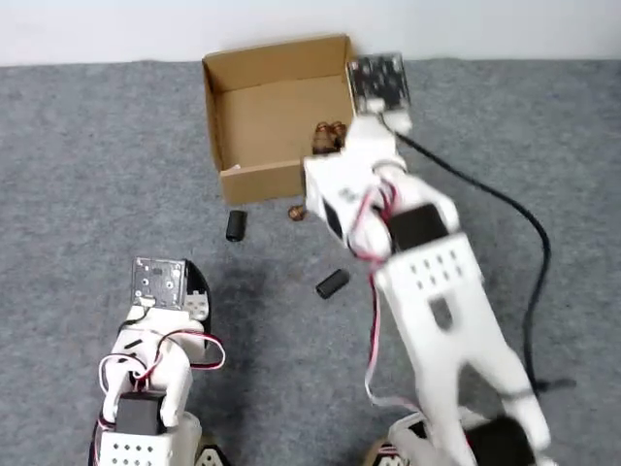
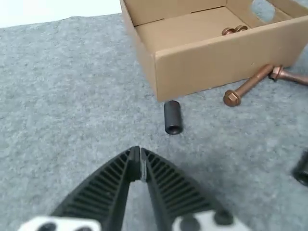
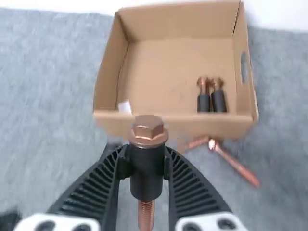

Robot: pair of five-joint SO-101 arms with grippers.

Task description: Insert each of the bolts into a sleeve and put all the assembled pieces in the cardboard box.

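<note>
My right hand [image 3: 146,156] is clamped on a black cylindrical sleeve [image 3: 146,180] carrying a copper hex bolt [image 3: 148,131], below the open brown cardboard box [image 3: 173,124] at frame centre; my left hand [image 2: 140,161] is pressed together.

Assemblies [image 3: 204,98] lie in the box [image 3: 173,123] (bolts [image 2: 248,87] outside).

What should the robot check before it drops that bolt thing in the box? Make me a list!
1. Bolt sits through its sleeve: ok.
2. Right fingers clamp the sleeve on both sides: ok.
3. Bolt is over the box opening: cannot tell; it looks near the front wall.
4. Room inside: ok; two finished pieces lie side by side, with bare floor next to them.
5. Left fingers out of the way: ok; shut, empty, back from the box.
6. Whole job done after this: not ok; two loose bolts and two loose sleeves lie outside the box.
</note>
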